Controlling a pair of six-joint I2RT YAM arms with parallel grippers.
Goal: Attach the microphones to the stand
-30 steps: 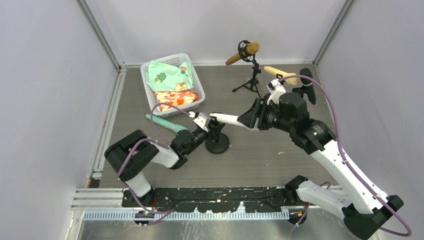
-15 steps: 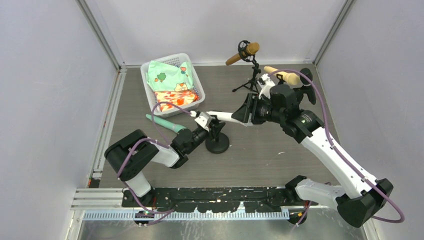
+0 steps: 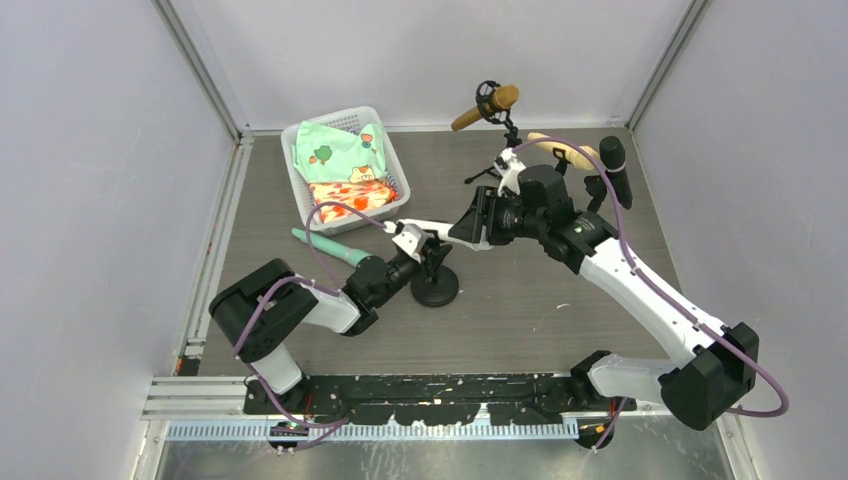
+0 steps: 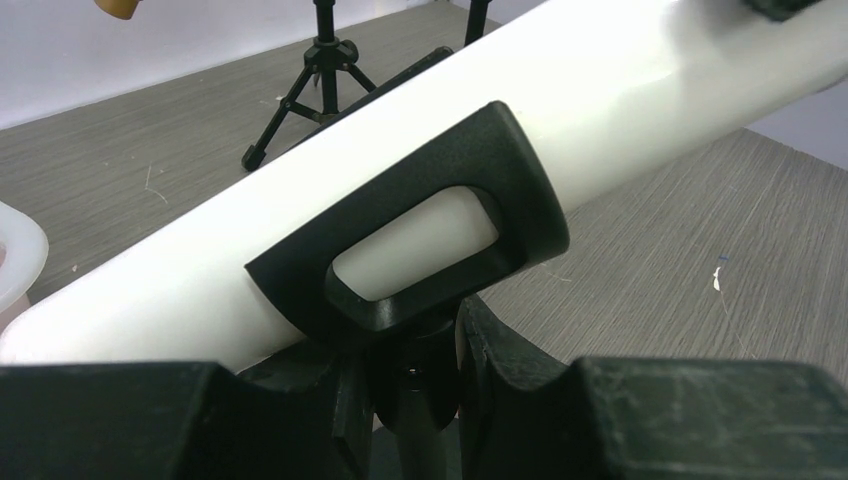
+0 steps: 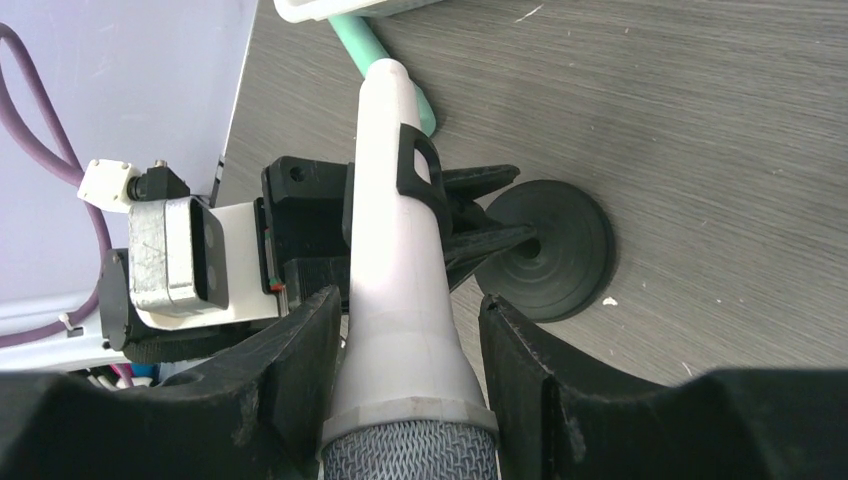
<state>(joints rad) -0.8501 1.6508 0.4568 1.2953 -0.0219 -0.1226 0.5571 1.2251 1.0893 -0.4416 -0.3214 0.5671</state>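
White microphone (image 5: 395,250), axis left-right, tail leftward through clip (image 4: 520,170) of stand (image 3: 435,292)

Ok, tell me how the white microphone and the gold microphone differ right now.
The white microphone is gripped by the right gripper, its handle in the round-base stand's clip; the gold microphone sits free in the tripod stand. Both are raised, tilted. Both rest in stands.

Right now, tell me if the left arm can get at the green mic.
Probably not yet: the left gripper is shut on the stand. The green mic lies close beside that arm.
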